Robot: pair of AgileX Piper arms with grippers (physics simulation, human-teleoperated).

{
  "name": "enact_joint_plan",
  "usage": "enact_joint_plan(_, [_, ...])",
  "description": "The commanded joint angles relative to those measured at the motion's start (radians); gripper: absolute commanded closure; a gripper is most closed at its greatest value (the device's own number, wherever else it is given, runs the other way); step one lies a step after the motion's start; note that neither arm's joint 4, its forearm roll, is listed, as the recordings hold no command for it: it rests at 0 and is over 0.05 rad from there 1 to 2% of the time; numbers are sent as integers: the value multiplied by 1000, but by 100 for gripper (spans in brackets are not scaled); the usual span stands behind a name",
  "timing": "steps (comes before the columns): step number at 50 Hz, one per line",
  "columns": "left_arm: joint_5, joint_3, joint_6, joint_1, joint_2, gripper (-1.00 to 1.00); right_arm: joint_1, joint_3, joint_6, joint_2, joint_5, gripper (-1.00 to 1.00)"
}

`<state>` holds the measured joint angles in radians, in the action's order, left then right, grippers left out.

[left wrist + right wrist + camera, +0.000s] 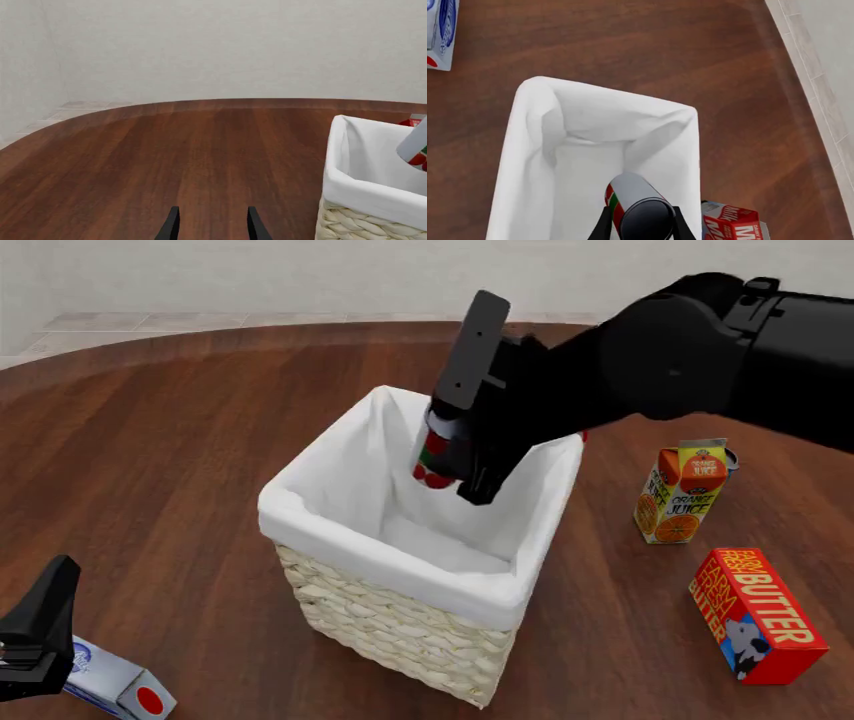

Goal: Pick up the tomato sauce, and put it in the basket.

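While nothing on the left needs doing, parks low at the near left corner of the desk (160, 420): left gripper (212, 224), jaws parted narrowly and holding nothing, pointed out across bare wood. Just beside it in the front view, a white-and-blue carton (118, 687) lying flat. Probably kept back so as not to crowd the drop.

Near the middle, the basket (350, 605), standing upright, its white liner (400, 550) folded over the rim and open at the top. Placed well for a drop from above.

Over that opening, held high inside the rim line, the sauce can (437, 450), clamped in the right gripper (640, 222), one dark finger on each side of the can near its grey end. Tilted, red label showing, dark end toward the wrist camera, white liner floor directly beyond it. Not yet touching the liner, as far as can be judged. Held so because release from here should land it inside; seemingly the last step before letting go.

Right arm reaching in from the right edge, forearm sloping down and leftward, wrist bent so the fingers point down into the basket.

Further right, clear of the arm's path: a Milk carton (730, 222) just behind the basket, an orange juice carton (685, 490) standing upright, and a Butter box (757, 615) lying near the edge.
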<state>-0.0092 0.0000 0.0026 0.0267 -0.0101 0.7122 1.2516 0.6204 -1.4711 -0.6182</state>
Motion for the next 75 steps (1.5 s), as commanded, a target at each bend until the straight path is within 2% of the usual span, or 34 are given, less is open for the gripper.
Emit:
enact_joint_plan(1, [2, -1, 0, 0, 2, -100, 15, -11, -31, -24, 13, 100])
enact_joint_plan(32, [2, -1, 0, 0, 2, -100, 41, -5, -65, -113, 52, 100])
enact_joint_plan(39, [2, -1, 0, 0, 2, -100, 71, -15, -91, -138, 53, 100])
enact_joint_plan(75, [2, -1, 0, 0, 2, -100, 54, -22, -107, -156, 54, 100])
